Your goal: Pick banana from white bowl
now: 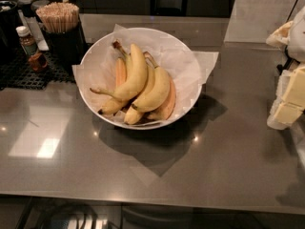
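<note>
A bunch of several yellow bananas lies in the wide white bowl, which is lined with crinkled white paper and stands at the centre back of the grey counter. The stems point to the back left. My gripper shows at the right edge of the camera view as white and cream parts, well to the right of the bowl and apart from it. It holds nothing that I can see.
A dark cup of wooden sticks stands just left of the bowl, with a small brown bottle on a black mat. My gripper is at the far right. The counter's front edge runs along the bottom.
</note>
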Available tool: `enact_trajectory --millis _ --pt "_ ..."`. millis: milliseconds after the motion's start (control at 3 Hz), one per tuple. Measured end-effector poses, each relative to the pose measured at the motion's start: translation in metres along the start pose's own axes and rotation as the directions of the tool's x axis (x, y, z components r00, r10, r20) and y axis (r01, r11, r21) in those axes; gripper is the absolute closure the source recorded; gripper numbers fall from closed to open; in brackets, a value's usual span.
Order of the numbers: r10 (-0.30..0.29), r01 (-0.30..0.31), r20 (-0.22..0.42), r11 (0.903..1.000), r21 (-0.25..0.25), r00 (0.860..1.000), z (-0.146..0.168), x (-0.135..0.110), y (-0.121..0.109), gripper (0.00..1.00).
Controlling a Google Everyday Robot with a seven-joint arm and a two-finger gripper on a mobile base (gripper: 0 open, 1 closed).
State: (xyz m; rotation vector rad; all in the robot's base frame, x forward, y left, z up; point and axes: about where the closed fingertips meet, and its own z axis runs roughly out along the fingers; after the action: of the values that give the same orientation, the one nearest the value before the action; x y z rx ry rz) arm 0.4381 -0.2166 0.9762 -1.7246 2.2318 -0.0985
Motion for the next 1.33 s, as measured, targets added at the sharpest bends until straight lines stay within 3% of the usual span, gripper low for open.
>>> enact_trajectory --millis 333,667,1000,1333 --pt "0.000 0.000 0.000 1.0000 0.000 1.000 0.000 0.000 0.000 0.00" --pt "-0.042 0.043 0.028 0.9991 -0.006 0.999 0.002 -0.015 -0.004 0.00" --pt "-0.120 0.123 0.083 0.9921 -0.025 0.989 0.009 -0.043 -0.009 0.00" --pt "-0.187 0.197 0.169 0.9792 -0.048 0.968 0.020 -0.071 -0.014 0.00"
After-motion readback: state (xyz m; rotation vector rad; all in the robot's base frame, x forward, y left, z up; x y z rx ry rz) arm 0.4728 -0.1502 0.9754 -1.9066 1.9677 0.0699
